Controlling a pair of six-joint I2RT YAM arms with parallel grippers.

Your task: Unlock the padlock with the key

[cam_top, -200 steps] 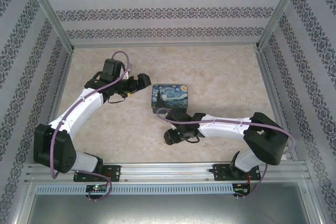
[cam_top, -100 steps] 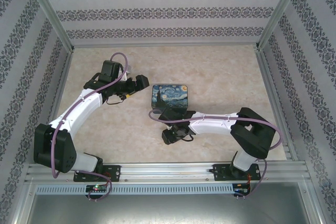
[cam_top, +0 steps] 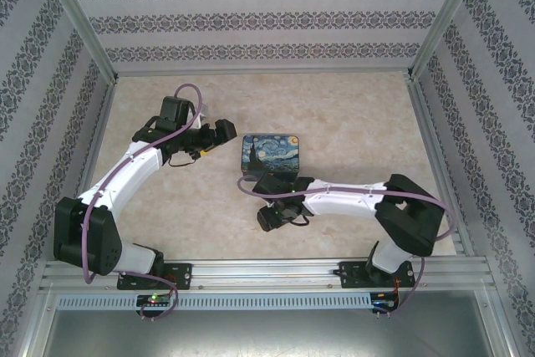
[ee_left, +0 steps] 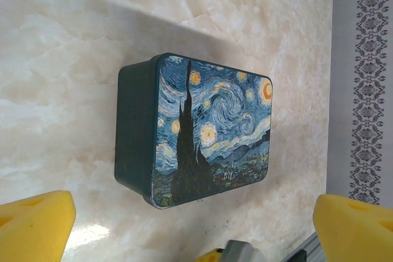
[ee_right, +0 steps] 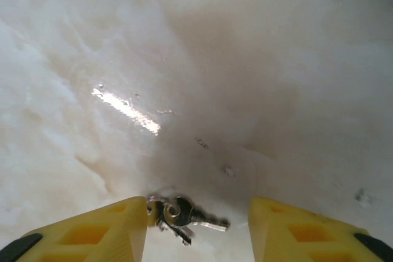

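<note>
Right arm's elbow has swung in from the right edge over the last second, and the right tool [cam_top: 272, 216] has crept slightly toward the left edge; left arm has barely shifted; painted box [cam_top: 273, 154] is unchanged, about mid-counter [cam_top: 359, 114].

Right tool is low over the counter, between the box and the near edge; jaws partly apart, nothing clamped; right wrist view has the key [ee_right: 181, 214] lying flat on the counter in the gap between the yellow fingers [ee_right: 92, 231]; it looks like a small bunch on a ring, sitting just beside one finger and clear of the other; actual contact with that finger can't be told.

Left tool [cam_top: 220, 131] is just off the box's left side, toward the left edge; jaws spread fully, holding nothing; left wrist view looks across at the box's lid and side wall.
</note>
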